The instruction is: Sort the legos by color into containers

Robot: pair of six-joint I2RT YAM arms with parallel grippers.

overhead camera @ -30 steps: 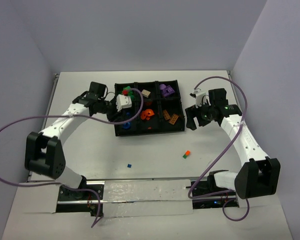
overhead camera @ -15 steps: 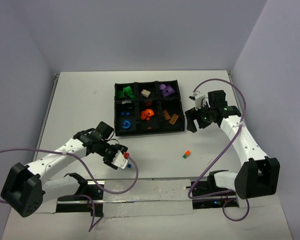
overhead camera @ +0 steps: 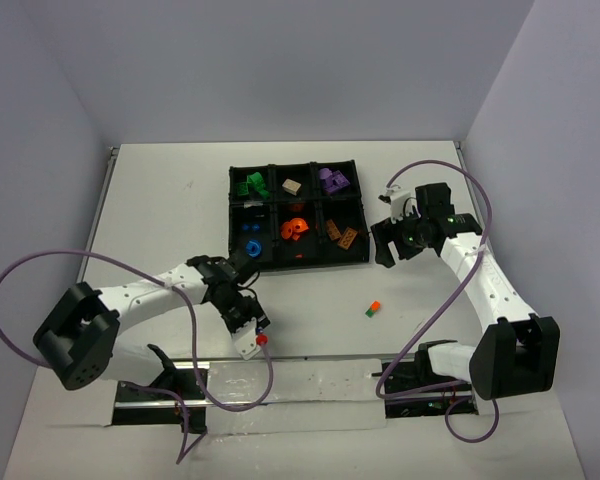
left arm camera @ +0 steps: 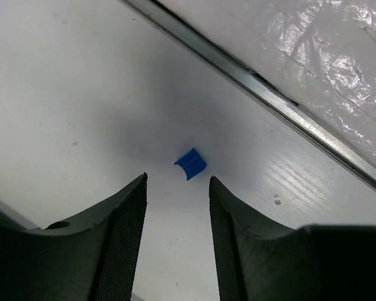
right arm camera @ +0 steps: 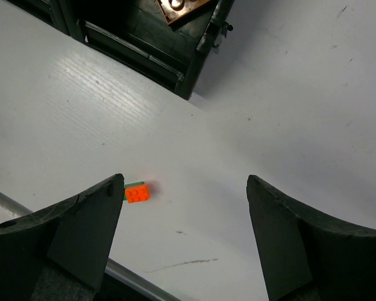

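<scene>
The black tray (overhead camera: 297, 265) has six containers holding sorted legos: green (overhead camera: 252, 184), tan (overhead camera: 292, 186), purple (overhead camera: 332, 180), blue (overhead camera: 248, 243), orange (overhead camera: 294, 229) and brown (overhead camera: 344, 236). My left gripper (overhead camera: 255, 325) (left arm camera: 177, 182) hangs low over the near table, open and empty. A small blue lego (left arm camera: 191, 163) lies just beyond its fingertips; the top view hides it under the gripper. My right gripper (overhead camera: 385, 245) (right arm camera: 185, 182) stands open and empty beside the tray's right front corner (right arm camera: 188, 81). An orange lego (overhead camera: 375, 305) (right arm camera: 137, 192) touching a green lego (overhead camera: 369, 313) (right arm camera: 133, 184) lies on the table by its left fingertip.
A metal rail (left arm camera: 250, 78) and a shiny foil strip (overhead camera: 290, 385) run along the near edge, just past the blue lego. Purple cables (overhead camera: 450, 290) loop from both arms. Walls close in the table at back and sides.
My left arm has swung from over the tray down to the near table and now points at the blue lego, its jaws slightly narrower. The right arm has barely moved.
</scene>
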